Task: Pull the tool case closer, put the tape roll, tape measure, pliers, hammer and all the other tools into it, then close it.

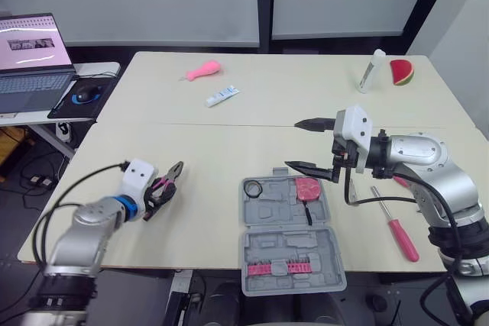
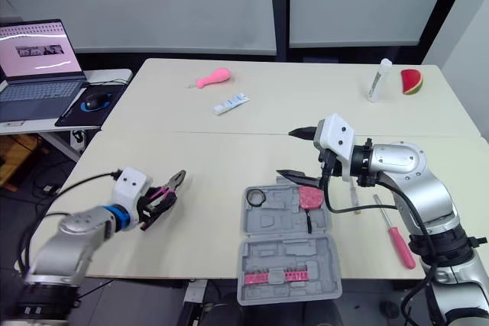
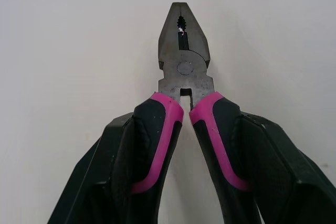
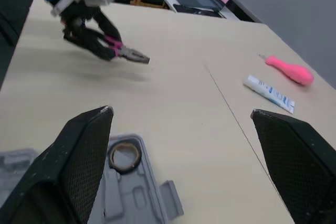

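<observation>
The grey tool case lies open near the table's front edge. A tape roll sits in its far-left pocket and a red tape measure in its far-right one. My left gripper is shut on the pink-and-black handles of the pliers, held a little above the table at the left; the nose points away from me. My right gripper hangs open and empty just above the case's far edge. A red screwdriver lies to the right of the case.
On the far half of the table lie a pink tool, a small white tube, a white bottle and a watermelon-slice toy. A laptop and a mouse sit on a side desk at the left.
</observation>
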Controlling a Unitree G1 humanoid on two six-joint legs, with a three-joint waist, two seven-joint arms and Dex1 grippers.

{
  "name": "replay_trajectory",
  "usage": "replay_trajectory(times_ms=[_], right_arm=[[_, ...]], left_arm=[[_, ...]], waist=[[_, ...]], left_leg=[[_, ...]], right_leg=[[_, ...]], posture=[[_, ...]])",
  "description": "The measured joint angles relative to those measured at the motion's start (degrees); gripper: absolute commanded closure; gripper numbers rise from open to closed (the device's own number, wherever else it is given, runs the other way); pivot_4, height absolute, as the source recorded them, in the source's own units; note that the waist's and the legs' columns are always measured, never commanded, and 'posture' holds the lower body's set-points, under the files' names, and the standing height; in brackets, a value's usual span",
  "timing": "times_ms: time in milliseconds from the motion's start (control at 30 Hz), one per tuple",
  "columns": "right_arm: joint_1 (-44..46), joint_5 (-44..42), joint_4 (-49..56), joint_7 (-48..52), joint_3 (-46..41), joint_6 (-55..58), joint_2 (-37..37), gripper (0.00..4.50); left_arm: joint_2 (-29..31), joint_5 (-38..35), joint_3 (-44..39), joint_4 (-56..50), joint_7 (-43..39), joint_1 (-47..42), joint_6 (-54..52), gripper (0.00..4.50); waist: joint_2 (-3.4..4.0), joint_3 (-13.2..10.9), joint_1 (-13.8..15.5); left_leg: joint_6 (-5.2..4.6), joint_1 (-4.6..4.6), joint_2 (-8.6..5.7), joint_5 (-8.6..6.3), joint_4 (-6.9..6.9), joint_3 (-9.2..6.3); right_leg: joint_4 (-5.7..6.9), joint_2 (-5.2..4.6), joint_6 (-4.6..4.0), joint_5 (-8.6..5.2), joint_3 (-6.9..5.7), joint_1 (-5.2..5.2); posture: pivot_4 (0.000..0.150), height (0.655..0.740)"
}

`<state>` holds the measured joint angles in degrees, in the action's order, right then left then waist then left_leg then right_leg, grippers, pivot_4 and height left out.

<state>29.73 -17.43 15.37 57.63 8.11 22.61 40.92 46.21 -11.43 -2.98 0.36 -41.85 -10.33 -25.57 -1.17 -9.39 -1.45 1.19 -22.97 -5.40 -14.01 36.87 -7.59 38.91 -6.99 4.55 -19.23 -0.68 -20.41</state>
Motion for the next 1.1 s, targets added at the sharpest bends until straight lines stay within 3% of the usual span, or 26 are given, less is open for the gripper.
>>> replay_trajectory(times_ms=[167, 333, 633, 1100], right_arm=[[-0.1, 1.4, -1.2, 2.5, 1.9, -0.9, 1.2, 0.0], [-0.2, 1.6, 0.1, 4.8, 2.8, 0.6, 2.7, 0.0], [-0.2, 8.0, 5.6, 3.3, 11.8, 4.7, 2.6, 0.0], [1.0, 17.1, 3.1, 1.4, 21.5, 7.8, -1.5, 0.0]], left_arm=[[6.2, 0.0, 6.5, -3.0, -14.9, -7.8, 2.4, 1.97], [5.4, 0.1, 13.9, -6.7, -22.9, -11.5, 2.4, 1.97], [-4.4, 1.9, 22.7, -11.1, -22.5, -15.4, -1.1, 1.97], [-10.2, 5.0, 26.3, -10.5, -21.3, -19.4, -2.9, 1.97]], waist=[[0.0, 0.0, -0.2], [0.01, 0.0, -0.6], [-0.02, -0.1, -0.5], [-0.02, -0.1, -0.4]], left_leg=[[-0.01, -0.03, 0.0, -0.01, -0.04, 0.06], [-0.01, -0.08, 0.04, -0.01, -0.08, 0.09], [-0.04, -0.08, 0.03, -0.02, 0.02, 0.07], [0.0, -0.06, 0.06, 0.01, 0.06, 0.01]], right_leg=[[-0.04, 0.0, 0.01, -0.01, 0.01, 0.09], [-0.01, 0.06, 0.02, -0.01, 0.03, -0.01], [0.05, 0.08, 0.05, -0.03, 0.0, 0.04], [0.07, 0.16, 0.05, -0.03, -0.03, 0.09]], posture=[[0.15, 0.74], [0.15, 0.74], [0.15, 0.74], [0.15, 0.74]])
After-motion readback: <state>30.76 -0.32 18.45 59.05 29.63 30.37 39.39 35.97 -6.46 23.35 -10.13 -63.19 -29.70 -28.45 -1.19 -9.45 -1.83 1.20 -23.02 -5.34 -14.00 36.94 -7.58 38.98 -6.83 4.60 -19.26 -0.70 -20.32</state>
